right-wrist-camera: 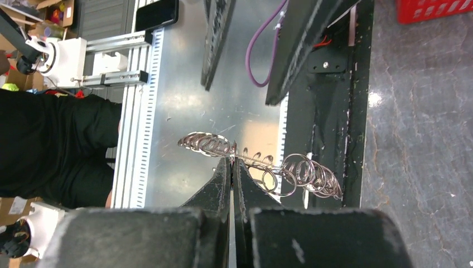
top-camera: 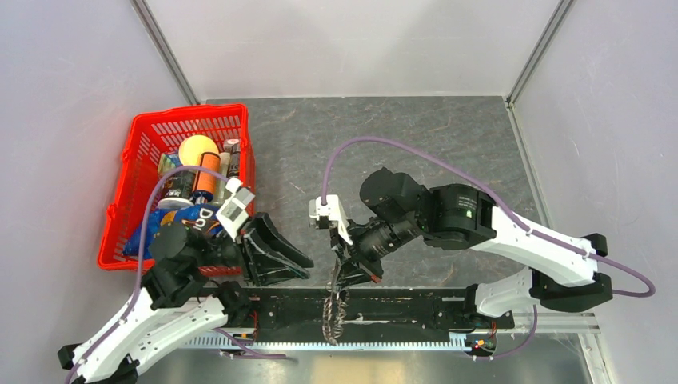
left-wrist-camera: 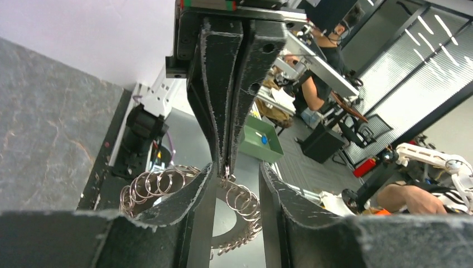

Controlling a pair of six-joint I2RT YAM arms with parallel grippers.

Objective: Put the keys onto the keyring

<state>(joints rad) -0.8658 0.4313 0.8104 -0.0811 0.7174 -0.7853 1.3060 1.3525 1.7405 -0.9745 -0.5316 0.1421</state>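
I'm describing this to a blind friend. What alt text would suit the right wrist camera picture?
The right gripper, shut, pinches the keyring, a chain of small metal rings, just off the edge of the grey table. The left gripper stands open above it in the picture, and a person in black is at the left.

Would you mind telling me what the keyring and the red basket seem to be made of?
The keyring: probably steel wire, polished, judging by its silvery, glinting loops. The red basket: likely moulded plastic, glossy, with uniform red lattice walls.
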